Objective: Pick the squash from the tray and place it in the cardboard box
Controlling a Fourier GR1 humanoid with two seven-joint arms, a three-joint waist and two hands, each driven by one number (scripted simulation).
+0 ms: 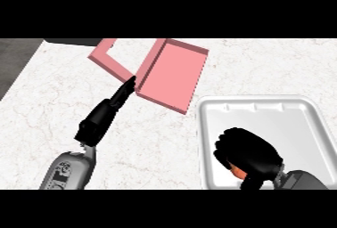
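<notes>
A white tray lies at the right of the marble counter. Inside its near half my right hand is curled over the squash, of which only a small orange patch shows under the fingers. The box is pink, with open flaps, and sits at the far middle of the counter, left of the tray's far corner. My left hand stretches with straight fingers toward the box, its fingertips at the box's near left wall.
The counter's left edge runs along a dark strip at the far left. Bare marble lies between the left forearm and the tray.
</notes>
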